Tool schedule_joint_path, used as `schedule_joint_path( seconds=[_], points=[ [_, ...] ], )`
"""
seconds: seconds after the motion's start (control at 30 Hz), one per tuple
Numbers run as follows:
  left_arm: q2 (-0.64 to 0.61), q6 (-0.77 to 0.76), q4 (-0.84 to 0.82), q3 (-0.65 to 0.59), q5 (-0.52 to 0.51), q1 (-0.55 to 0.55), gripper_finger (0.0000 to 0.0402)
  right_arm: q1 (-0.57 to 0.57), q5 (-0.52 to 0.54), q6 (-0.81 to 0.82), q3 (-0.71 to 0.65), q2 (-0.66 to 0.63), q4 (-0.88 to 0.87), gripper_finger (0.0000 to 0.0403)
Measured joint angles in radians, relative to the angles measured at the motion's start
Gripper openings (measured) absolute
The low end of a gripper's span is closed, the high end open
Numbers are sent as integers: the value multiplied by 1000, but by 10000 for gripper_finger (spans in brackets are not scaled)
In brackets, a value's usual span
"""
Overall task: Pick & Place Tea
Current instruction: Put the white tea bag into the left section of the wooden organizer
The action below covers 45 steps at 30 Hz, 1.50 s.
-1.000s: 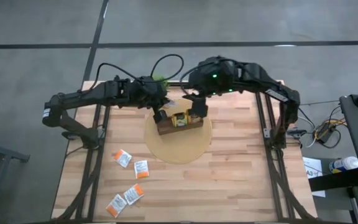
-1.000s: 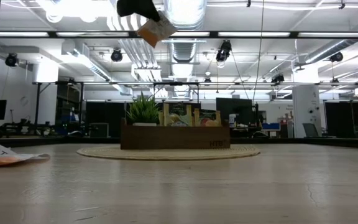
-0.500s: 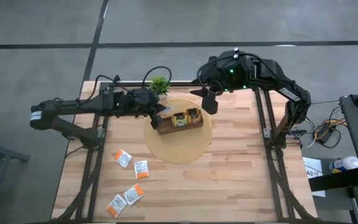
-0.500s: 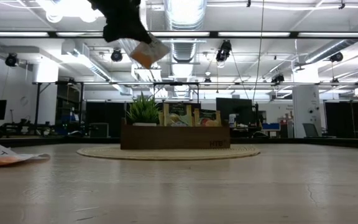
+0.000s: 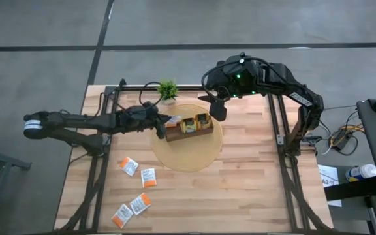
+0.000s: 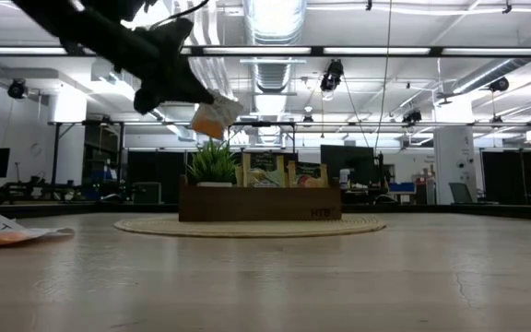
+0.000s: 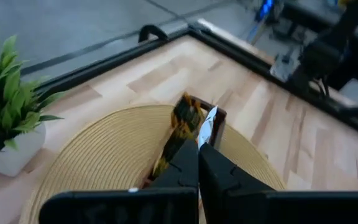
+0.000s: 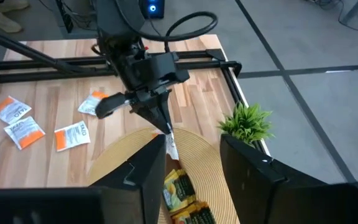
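White and orange, a tea sachet (image 6: 213, 118) hangs in the air, pinched tight in your left gripper (image 5: 162, 125), just over the left end of the brown tray (image 5: 189, 129). The tray sits on a round woven mat (image 5: 187, 153) on the wooden counter (image 5: 240, 189), with more tea standing inside it. A small green plant (image 5: 167, 89) is near the back edge. Four more sachets (image 5: 136, 188) lie flat on the counter, well apart from the tray. Your right gripper (image 5: 218, 109) hovers above the tray's right end, fingers apart, holding nothing
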Motion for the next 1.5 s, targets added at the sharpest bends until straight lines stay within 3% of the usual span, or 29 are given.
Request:
schedule_joint_path(
  seconds=[0.2,0.4,0.73,1.5],
  points=[
    [1,-40,268,-152,-40,25,0,0,0,-2,0,0,0,140],
    [4,-94,333,-228,-47,56,0,0,0,-3,0,0,1,134],
    [21,-121,379,-263,-46,73,0,0,0,-3,0,0,3,134],
    [292,-126,553,-237,5,86,0,0,1,-10,0,0,5,122]
  ],
)
